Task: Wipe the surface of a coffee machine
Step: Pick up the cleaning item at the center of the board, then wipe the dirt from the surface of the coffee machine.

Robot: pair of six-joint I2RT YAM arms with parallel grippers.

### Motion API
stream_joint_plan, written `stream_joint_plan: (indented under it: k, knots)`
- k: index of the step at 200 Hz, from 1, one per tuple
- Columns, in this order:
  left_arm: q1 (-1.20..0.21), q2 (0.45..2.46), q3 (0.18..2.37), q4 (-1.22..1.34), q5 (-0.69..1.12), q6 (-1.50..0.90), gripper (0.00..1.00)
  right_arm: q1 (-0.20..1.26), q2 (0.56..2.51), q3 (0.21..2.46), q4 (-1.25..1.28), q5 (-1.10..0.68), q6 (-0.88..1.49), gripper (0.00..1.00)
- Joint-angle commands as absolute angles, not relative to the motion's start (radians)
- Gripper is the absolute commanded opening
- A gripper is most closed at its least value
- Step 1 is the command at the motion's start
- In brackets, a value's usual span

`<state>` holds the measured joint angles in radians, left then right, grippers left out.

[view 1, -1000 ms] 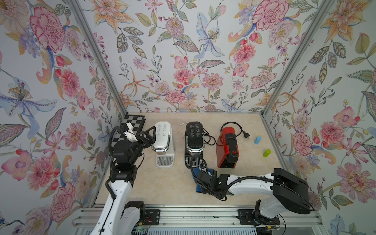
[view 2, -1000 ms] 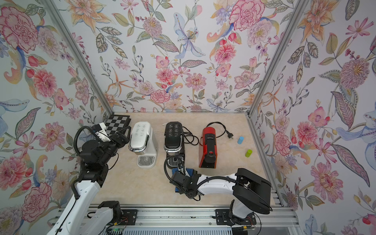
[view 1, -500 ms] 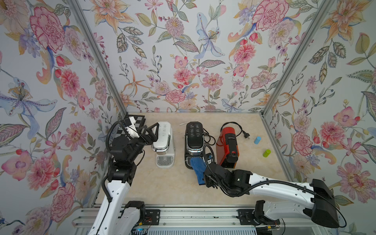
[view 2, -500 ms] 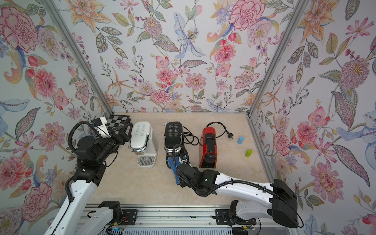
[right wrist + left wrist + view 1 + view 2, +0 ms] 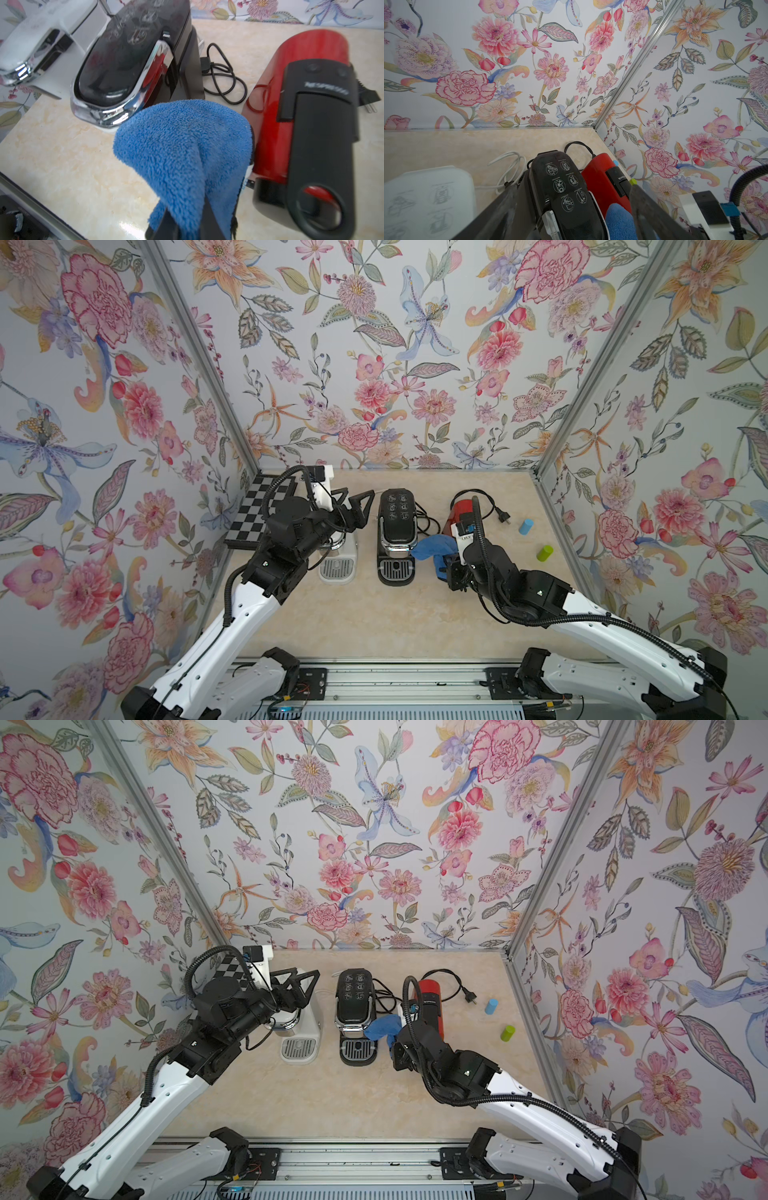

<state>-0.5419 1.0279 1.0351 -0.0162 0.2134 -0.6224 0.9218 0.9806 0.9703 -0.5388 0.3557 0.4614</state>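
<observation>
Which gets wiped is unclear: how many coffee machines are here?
3, in a row: white machine, robot's left; black machine, middle; red machine, right; the outer two partly covered.

A beige, marble-patterned table (image 5: pixel 374 614) fills the floor of a booth. Three coffee machines stand in a row near the back, fronts toward the near edge: a white machine (image 5: pixel 337 569) on the left, a black machine (image 5: pixel 395 522) in the middle and a red machine (image 5: pixel 457 511) on the right. A white cord (image 5: pixel 508 166) lies coiled between the white and black machines. A black cord (image 5: pixel 426 523) is bundled between the black and red ones. Another black cord loops behind the red machine and ends in a plug (image 5: pixel 505 519). Right of the plug stand a small blue cylinder (image 5: pixel 526 526) and, nearer the front, a green cylinder (image 5: pixel 545 553), apart from each other. A chessboard (image 5: pixel 255 512) sits at the left edge by the wall.
</observation>
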Motion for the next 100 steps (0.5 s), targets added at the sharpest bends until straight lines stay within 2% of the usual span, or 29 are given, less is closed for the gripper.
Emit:
stream_joint_plan:
  k: [1, 54, 100]
  knots:
    - [-0.641, 1.075, 1.088, -0.036, 0.122, -0.578, 0.85, 0.853, 0.952, 1.053, -0.562, 0.355, 0.374, 0.0]
    - [-0.806, 1.202, 1.128, 0.034, 0.083, -0.587, 0.84, 0.66, 0.926, 1.092, -0.573, 0.298, 0.305, 0.0]
    - [-0.898, 1.326, 1.156, 0.101, 0.064, -0.621, 0.84, 0.489, 0.885, 1.019, -0.572, 0.135, 0.311, 0.0]
